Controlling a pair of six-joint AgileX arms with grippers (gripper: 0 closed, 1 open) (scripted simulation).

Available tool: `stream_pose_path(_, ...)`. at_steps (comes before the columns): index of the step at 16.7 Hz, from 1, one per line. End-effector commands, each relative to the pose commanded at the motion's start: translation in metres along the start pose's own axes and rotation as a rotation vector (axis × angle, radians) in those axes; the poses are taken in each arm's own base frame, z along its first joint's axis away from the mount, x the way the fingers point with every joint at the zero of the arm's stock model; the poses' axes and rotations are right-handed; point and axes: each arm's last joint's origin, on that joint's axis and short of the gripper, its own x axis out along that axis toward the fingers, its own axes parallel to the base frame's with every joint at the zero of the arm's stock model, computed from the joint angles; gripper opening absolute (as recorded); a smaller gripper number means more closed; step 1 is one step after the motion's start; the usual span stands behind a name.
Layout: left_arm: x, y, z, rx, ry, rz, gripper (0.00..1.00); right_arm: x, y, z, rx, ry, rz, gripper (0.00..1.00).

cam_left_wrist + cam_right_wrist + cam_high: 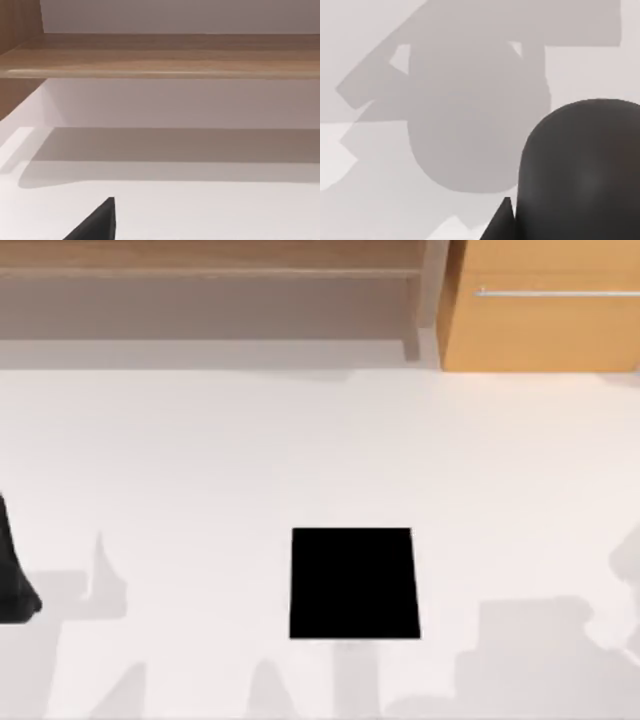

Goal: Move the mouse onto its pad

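Note:
The pad (354, 583) is a flat black rectangle lying on the white table near the front edge, around the middle, with nothing on it. My left arm (14, 575) is parked at the table's far left edge. One black fingertip (97, 224) of it pokes in over the white table in the left wrist view. In the right wrist view a smooth, rounded dark grey body (582, 170) sits very close to the lens, beside a black fingertip (501, 222). It may be the mouse in shade, but I cannot tell. Below it a large rounded oblong shadow falls on the table.
A wooden shelf (210, 270) and an orange-brown cabinet (540, 305) with a metal handle run along the back. The white tabletop (300, 450) spreads between them and the pad. Grey shadows lie at the front right and right edge.

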Motion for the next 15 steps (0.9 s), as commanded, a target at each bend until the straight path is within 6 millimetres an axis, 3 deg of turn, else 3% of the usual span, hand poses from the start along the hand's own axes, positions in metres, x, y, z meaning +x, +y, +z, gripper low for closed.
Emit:
stream_pose_path(5, 0.000, 0.000, 0.000, 0.000, 0.000, 0.000, 1.00, -0.049, 0.005, -0.004, 0.015, -0.008, -0.011, 0.00)
stream_pose_path(11, 0.000, 0.000, 0.000, 0.000, 0.000, 0.000, 1.00, -0.052, 0.005, -0.003, 0.013, -0.009, -0.012, 0.00)
stream_pose_path(15, 0.000, 0.000, 0.000, 0.000, 0.000, 0.000, 1.00, -0.058, 0.001, 0.024, -0.174, -0.007, -0.012, 0.00)
